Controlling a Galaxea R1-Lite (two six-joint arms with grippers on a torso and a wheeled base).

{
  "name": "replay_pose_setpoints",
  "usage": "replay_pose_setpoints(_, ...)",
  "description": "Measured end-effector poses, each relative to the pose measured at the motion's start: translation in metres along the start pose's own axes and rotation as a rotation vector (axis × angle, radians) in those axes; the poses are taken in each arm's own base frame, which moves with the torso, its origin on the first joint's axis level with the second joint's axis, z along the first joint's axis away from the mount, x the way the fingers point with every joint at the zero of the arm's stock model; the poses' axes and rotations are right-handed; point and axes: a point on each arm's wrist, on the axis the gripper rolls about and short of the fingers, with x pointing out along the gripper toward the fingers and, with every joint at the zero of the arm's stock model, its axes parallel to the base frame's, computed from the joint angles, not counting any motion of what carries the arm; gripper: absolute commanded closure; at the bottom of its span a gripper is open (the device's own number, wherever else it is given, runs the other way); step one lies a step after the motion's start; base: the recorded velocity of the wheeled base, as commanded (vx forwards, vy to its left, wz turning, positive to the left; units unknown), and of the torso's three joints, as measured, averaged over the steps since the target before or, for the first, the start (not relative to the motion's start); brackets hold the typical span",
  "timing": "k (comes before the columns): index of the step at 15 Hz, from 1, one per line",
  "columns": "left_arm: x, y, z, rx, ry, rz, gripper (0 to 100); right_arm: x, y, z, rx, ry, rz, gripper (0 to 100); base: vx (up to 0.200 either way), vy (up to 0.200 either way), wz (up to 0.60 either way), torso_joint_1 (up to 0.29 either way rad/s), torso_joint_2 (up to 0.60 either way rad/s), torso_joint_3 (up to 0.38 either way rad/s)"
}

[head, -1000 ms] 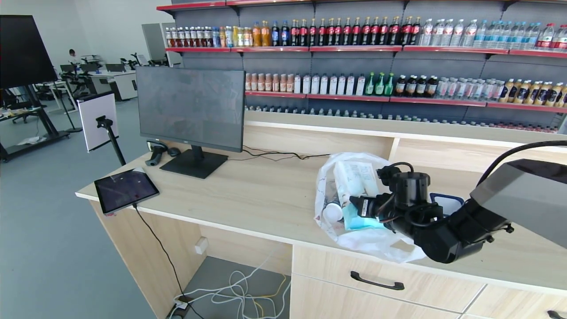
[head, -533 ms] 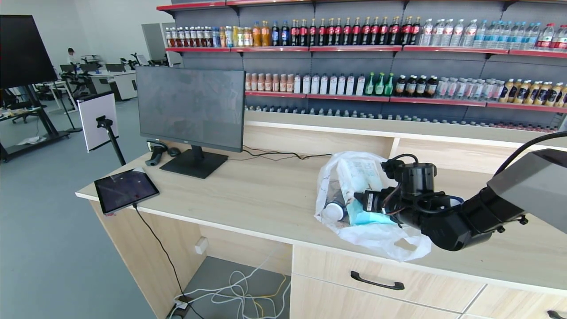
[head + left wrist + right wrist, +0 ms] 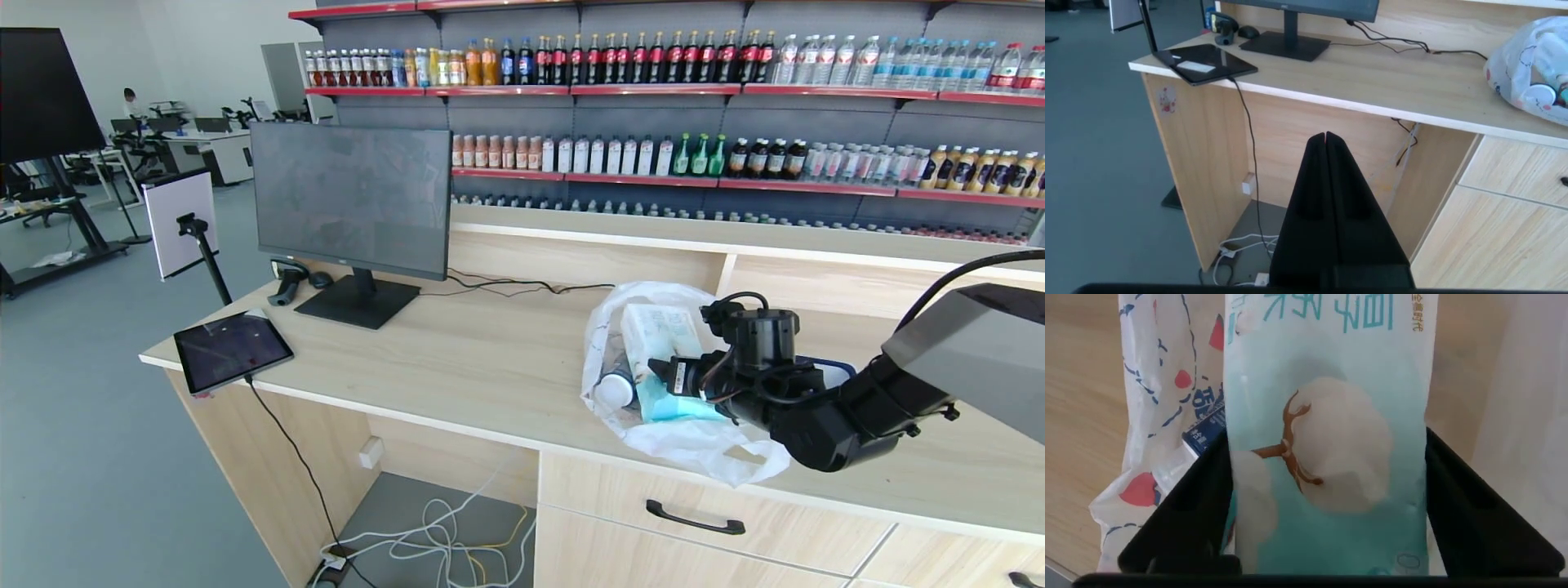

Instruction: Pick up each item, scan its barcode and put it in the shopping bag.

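Lengthwise, teal pack points into shopping bag.

The translucent white plastic shopping bag is printed with red hearts and thin dark blue lines. The pale teal soft packet shows a white cotton boll on a brown stem under teal lettering. The right pincer is matte black. The table is light wood grain.

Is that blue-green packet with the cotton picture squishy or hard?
Probably squishy: the packet is a puffy film wrapper showing cotton. Likely light for its size. The smooth wrap might slip in the right gripper.
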Motion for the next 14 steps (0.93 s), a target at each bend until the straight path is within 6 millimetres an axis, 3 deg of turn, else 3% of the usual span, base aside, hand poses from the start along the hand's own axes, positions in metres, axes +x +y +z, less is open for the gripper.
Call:
replay_pose_setpoints(7,0.0,0.0,0.0,-0.002,0.001,0.0,100,-0.004,-0.001,-0.002,0.012,-0.088,0.019,0,0.0,0.0,0.0,0.0,0.0,0.0)
replay_pose_setpoints(14,0.0,0.0,-0.001,-0.018,0.006,0.0,100,-0.05,0.007,0.025,-0.017,-0.17,0.073,0,0.0,0.0,0.0,0.0,0.0,0.0)
